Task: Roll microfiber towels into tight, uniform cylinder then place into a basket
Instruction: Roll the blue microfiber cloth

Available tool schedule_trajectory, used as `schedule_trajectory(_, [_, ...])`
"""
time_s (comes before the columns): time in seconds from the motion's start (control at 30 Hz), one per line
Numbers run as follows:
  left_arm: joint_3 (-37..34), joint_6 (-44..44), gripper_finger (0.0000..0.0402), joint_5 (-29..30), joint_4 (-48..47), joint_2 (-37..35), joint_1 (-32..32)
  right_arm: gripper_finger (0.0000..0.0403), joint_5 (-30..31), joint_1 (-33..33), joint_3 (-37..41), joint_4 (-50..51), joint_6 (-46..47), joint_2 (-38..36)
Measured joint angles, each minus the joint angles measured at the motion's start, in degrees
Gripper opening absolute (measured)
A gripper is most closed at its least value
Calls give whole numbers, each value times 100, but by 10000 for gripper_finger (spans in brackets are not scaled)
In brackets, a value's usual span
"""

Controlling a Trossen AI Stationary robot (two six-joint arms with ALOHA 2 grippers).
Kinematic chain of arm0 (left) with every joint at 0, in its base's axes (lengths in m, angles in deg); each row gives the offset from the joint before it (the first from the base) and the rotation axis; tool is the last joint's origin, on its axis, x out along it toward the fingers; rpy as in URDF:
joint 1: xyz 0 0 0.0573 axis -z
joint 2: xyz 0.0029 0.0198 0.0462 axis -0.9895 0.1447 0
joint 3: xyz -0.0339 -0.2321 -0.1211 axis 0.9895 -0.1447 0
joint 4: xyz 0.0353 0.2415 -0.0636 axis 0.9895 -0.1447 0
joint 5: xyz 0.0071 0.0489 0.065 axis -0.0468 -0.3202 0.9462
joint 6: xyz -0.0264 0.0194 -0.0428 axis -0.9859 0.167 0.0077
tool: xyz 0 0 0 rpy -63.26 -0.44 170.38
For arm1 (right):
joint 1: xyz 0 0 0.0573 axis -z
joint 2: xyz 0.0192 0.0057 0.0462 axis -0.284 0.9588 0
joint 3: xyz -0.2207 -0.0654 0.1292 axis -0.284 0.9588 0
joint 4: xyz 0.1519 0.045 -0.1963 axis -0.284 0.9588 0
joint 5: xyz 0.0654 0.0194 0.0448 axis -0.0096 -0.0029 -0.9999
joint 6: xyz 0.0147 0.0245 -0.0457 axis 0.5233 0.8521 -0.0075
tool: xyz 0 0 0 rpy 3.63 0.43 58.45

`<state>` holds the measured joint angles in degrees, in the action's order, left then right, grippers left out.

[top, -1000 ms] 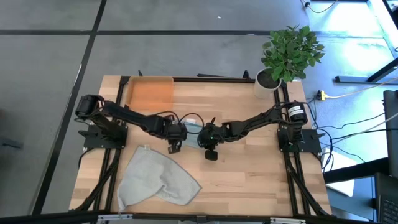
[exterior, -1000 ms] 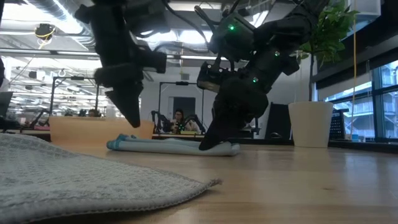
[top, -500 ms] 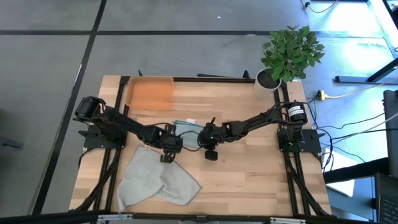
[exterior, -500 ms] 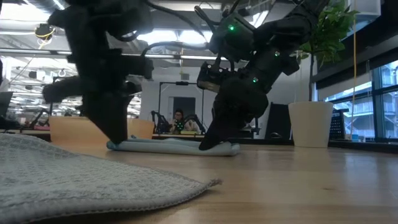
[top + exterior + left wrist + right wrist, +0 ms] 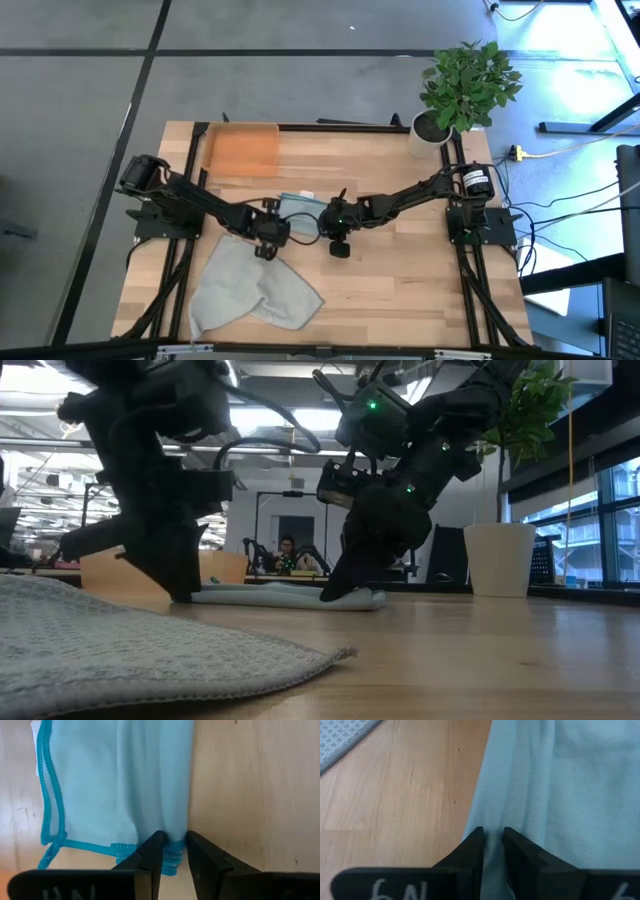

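Observation:
The teal-blue towel (image 5: 302, 205) lies on the table's middle as a long, low, folded strip (image 5: 270, 596). My left gripper (image 5: 174, 851) stands at its left end, and the fingers are nearly shut around the hem. My right gripper (image 5: 492, 845) is part open around the strip's near edge toward its right end (image 5: 335, 595). The pale grey-green towel (image 5: 250, 285) lies spread and rumpled near the front edge. The orange basket (image 5: 240, 150) sits at the far left. My left gripper has the stitched hem (image 5: 172, 857) at the towel's near left corner between its two fingertips, where several layers stack. The fingers slant down from the table's left. The towel lies flat on the table. My right gripper's two part-open fingers stand around a raised fold on the towel's near edge (image 5: 492, 822). They slant down from the table's right and lie along the fold. The cloth stays on the table.
A white plant pot (image 5: 432, 132) with a green plant stands at the far right corner. The grey-green towel (image 5: 120, 650) covers the near left of the table. Bare wood shows to the near right (image 5: 420, 280).
My left gripper has come down from above the towel toward the table's left, to the towel's left end, rolling its wrist as it went. The gap between its fingers looks the same. The teal towel and my right gripper have stayed put.

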<state>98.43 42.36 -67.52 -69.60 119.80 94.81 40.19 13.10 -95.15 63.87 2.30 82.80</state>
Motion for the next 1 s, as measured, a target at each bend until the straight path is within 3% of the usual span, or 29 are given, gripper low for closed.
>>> schedule_trajectory(0.23, [-203,-39,72,-108,282,-23,-120,77,0,0,-19,36,-53,0])
schedule_trajectory(0.4, [-241,-133,15,-38,313,-8,-138,77,16,-30,-350,646,-309,13])
schedule_trajectory(0.53, [-243,-219,6,-26,301,-3,-142,77,105,-142,-723,1188,-583,22])
schedule_trajectory(0.77, [-245,-225,1,-113,273,3,-145,78,778,-526,-1232,1741,-930,22])
schedule_trajectory(0.9, [-245,-229,1,-151,269,1,-145,77,840,-755,-1202,1765,-1078,20])
schedule_trajectory(1.0, [-247,-229,0,-161,269,1,-145,78,1363,-880,-1033,1760,-1078,17])
